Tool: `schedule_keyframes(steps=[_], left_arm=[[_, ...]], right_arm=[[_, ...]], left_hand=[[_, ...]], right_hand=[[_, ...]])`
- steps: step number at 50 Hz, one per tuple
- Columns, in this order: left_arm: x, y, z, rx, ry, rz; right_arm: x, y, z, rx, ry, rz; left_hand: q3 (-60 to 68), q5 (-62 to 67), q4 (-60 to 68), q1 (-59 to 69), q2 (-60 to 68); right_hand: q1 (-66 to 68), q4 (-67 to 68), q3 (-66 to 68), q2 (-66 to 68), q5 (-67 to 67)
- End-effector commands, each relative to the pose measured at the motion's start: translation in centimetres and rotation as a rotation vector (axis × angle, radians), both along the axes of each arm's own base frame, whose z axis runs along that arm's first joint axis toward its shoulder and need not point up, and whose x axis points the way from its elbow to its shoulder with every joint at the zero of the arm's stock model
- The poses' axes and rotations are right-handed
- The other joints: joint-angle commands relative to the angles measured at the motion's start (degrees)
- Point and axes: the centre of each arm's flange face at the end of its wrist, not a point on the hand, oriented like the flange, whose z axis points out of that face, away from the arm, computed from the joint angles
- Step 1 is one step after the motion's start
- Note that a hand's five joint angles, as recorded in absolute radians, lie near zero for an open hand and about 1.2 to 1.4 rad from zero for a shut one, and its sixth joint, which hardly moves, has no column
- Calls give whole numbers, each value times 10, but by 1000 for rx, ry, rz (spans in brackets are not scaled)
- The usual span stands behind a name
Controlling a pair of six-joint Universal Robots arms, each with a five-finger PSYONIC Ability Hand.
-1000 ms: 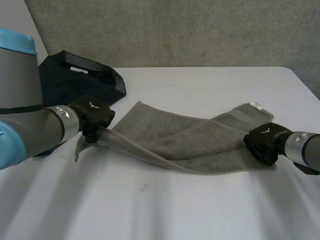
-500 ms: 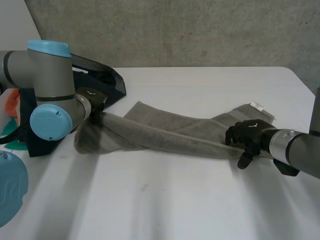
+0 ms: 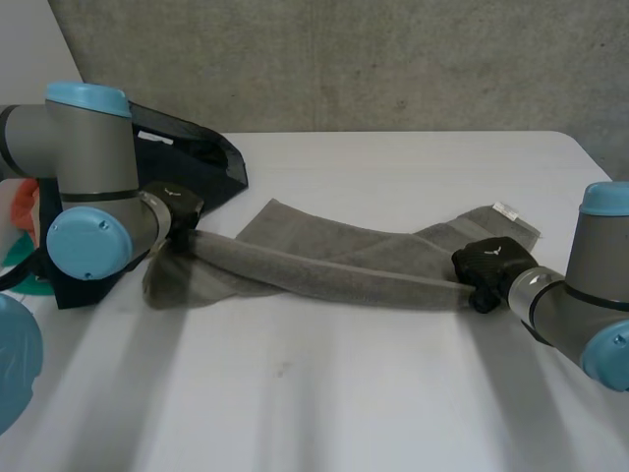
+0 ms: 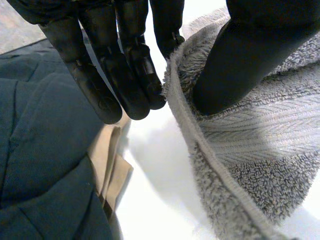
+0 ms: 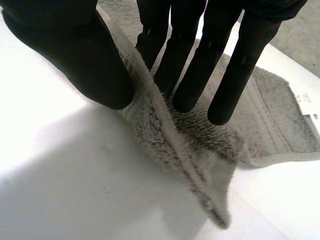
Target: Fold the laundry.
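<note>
A grey towel lies across the middle of the head view. Its long axis runs from the left-centre of the frame down slightly to the right-centre, so each arm sits at one end and neither is nearer than the other. The left robot hand pinches the towel's left end and the right robot hand pinches its right end. The front edge is drawn up between them as a taut, bunched band. The rest of the cloth rests flat on the table behind that band, toward the upper frame, and the fold will likely go that way. The left wrist view confirms the thumb is pressed into the towel's hem against straight fingers. It also shows dark blue fabric and a tan cloth just beside the fingertips. The right wrist view shows the hem ridge clamped between thumb and fingers, with a white label on the flat corner beyond them.
</note>
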Motion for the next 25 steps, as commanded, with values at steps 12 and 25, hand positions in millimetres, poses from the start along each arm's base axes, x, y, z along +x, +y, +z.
schedule_keyframes(steps=[12, 25], left_arm=[[33, 93, 167, -298, -67, -150], [35, 88, 174, -318, -37, -190]], right_arm=[[-42, -22, 205, -532, 105, -49], [-44, -29, 221, -449, 61, -16]], left_hand=[[123, 130, 118, 143, 121], [111, 118, 107, 132, 109]], right_hand=[[146, 118, 123, 125, 127], [146, 118, 123, 125, 127]])
